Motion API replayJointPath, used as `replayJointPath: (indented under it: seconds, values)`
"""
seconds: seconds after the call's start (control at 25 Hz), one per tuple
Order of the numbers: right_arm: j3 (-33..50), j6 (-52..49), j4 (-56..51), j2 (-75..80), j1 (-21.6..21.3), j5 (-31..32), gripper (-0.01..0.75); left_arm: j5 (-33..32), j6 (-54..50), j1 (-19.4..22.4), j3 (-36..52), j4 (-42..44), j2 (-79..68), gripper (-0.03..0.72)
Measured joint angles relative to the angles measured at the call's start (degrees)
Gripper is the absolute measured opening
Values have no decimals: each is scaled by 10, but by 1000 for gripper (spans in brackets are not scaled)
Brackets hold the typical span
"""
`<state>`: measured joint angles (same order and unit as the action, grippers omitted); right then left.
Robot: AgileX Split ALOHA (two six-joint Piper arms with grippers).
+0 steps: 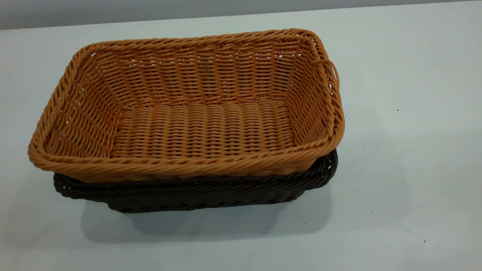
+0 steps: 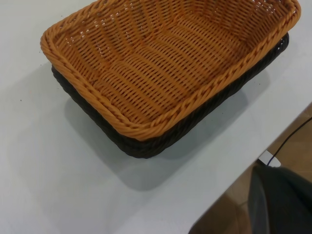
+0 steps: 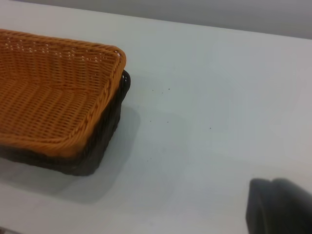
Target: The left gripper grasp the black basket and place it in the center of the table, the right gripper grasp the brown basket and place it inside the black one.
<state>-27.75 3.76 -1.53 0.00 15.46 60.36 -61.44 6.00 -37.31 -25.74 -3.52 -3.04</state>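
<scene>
Neither gripper appears in the exterior view, and whether either is wide, narrow or holding anything cannot be told. Well apart from both wrist cameras, the brown basket [image 1: 203,124] sits nested inside the black basket [image 1: 196,192] on the table [image 1: 395,150], its braided rim riding above the dark rim, slightly askew and empty.

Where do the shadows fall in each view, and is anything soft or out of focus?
Exterior view: the orange-tan woven wicker basket nested in the dark brown-black wicker basket casts a soft shadow toward the camera on the plain white table. Left wrist view: shadow beside the stack; dark shape at the corner is blurred. Right wrist view: a blurred dark blob in the corner.
</scene>
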Motion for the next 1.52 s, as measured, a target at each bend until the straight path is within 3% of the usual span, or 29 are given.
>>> replayJointPath:
  seconds: [0.68, 0.8, 0.96, 1.24, 1.36, 1.52]
  values:
    - [0, 0, 0, 0, -1, 2, 0, -2, 0, 0, 0, 0, 0, -1]
    - [0, 0, 0, 0, -30, 2, 0, -2, 0, 14, 0, -1, 0, -1]
    - [0, 0, 0, 0, -103, 2, 0, -2, 0, 71, 0, -1, 0, -1]
    - [0, 0, 0, 0, -238, 2, 0, -2, 0, 208, -1, -1, 0, -1]
    - [0, 0, 0, 0, -268, 2, 0, -2, 0, 258, -1, -1, 0, -1]
    - [0, 0, 0, 0, -269, 2, 0, -2, 0, 316, -1, -1, 0, -1]
